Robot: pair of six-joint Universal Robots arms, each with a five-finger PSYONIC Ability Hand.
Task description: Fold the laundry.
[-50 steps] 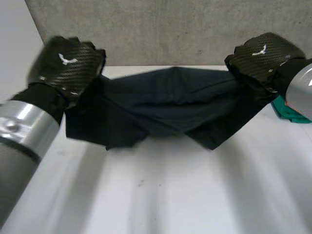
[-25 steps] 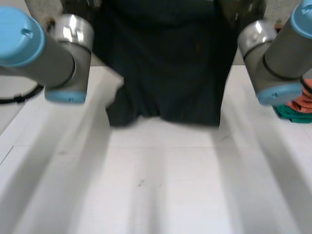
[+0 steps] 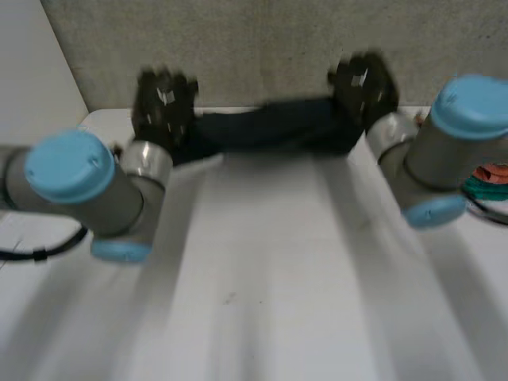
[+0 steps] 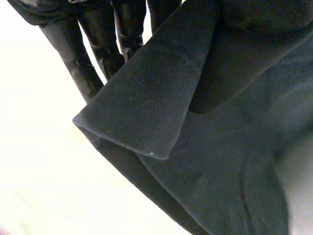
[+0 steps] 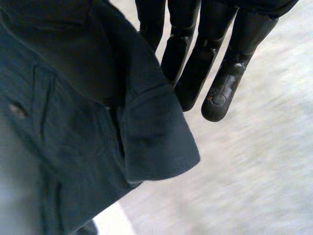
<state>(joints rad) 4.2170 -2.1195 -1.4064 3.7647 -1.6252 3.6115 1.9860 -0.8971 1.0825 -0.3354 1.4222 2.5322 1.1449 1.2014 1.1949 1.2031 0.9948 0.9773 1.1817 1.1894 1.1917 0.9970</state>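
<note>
Table [image 3: 262,302] white; dark garment [image 3: 270,131] strung in a narrow band along its far edge, between the two hands. Left hand [image 3: 163,107] pinches one end, right hand [image 3: 363,83] the other. In each wrist view straight fingers [image 4: 105,46] back the cloth, and the thumb seems to press it from the other side. Judged: light, limp woven fabric, a little stiffer at the doubled hem [image 4: 142,117]. Best taken at corners and seams, hands well apart.
</note>
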